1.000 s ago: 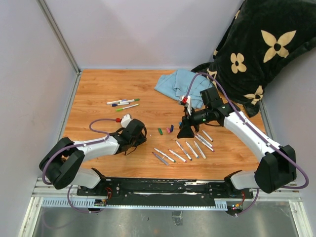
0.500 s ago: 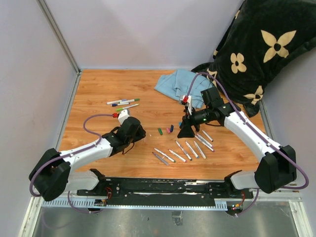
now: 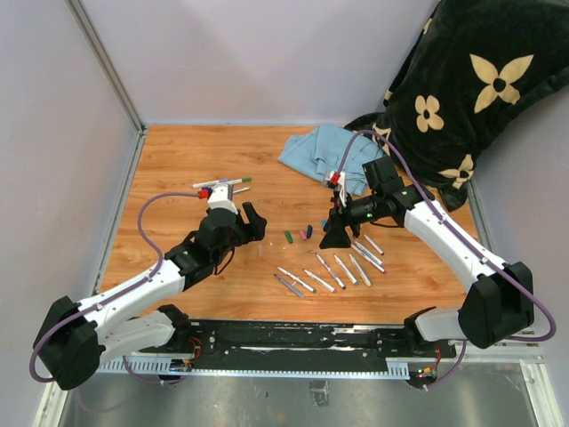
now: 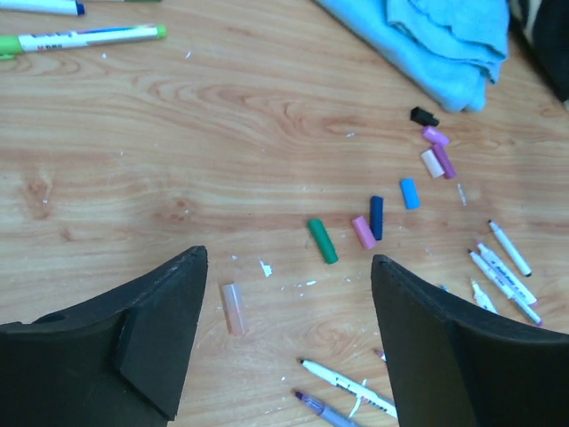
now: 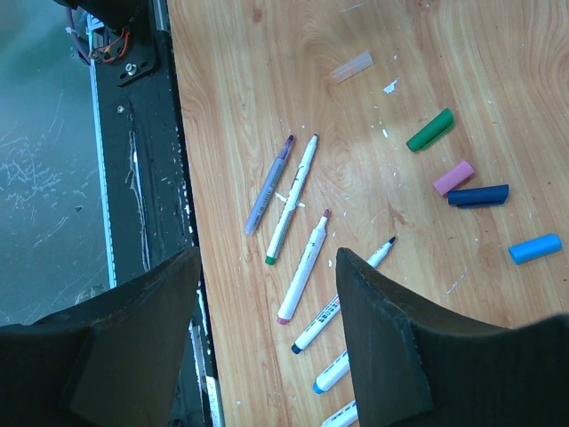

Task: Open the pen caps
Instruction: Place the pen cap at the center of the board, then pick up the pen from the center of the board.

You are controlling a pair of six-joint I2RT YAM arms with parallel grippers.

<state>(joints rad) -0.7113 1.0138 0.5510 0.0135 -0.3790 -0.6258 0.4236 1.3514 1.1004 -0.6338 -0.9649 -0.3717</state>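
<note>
Wooden worktop: left pincer has swung forward and spread wide, a clear cap lying beneath; right pincer hovers wide, empty; capped markers await.

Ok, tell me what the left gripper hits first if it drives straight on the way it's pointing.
Most likely bare table, past the pale translucent cap lying between the open jaws of the left gripper. Depth is unclear.

No legible text; print on green-capped marker too blurred to read.
</note>
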